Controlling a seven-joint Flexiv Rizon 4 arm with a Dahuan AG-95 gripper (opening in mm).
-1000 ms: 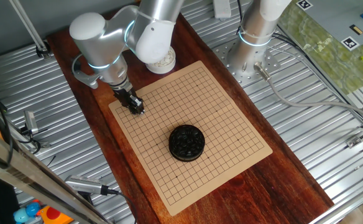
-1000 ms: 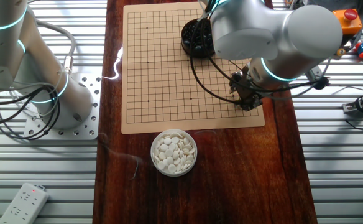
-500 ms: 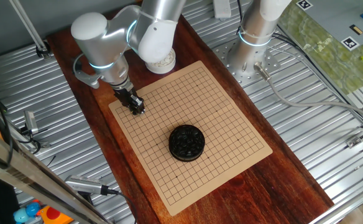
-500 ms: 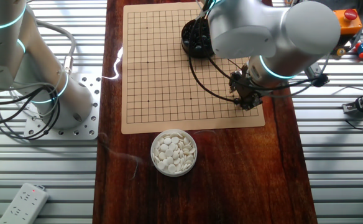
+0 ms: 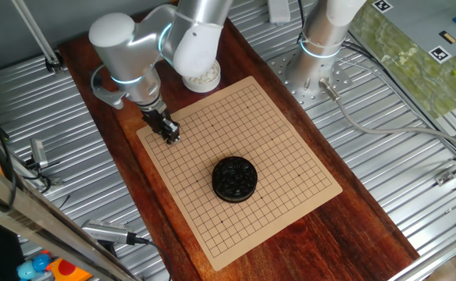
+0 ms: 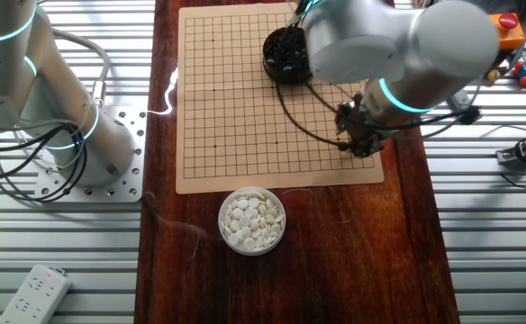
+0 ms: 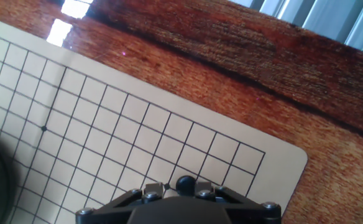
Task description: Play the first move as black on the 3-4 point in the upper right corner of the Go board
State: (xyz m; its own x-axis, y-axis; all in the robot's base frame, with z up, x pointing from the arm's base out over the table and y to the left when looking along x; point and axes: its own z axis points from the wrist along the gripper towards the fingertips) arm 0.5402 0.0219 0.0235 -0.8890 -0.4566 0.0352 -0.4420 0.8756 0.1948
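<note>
The Go board (image 5: 283, 148) lies on the dark wooden table and also shows in the other fixed view (image 6: 236, 108) and the hand view (image 7: 107, 124). My gripper (image 5: 172, 138) is low over the board's corner region near its left edge; in the other fixed view my gripper (image 6: 362, 150) is by the lower right corner. In the hand view my gripper (image 7: 184, 185) is shut on a tiny glossy black stone (image 7: 185, 183), just above a grid crossing a few lines in from the board's corner. I cannot tell if the stone touches the board.
A round bowl of black stones (image 5: 234, 179) stands on the board, seen too in the other fixed view (image 6: 285, 54). A bowl of white stones (image 6: 252, 220) stands off the board, partly hidden by my arm in one fixed view (image 5: 204, 78). A second arm's base (image 5: 314, 62) stands beside the table.
My arm has shifted very slightly near the board's corner; the gripper stays shut on the black stone at nearly the same spot.
</note>
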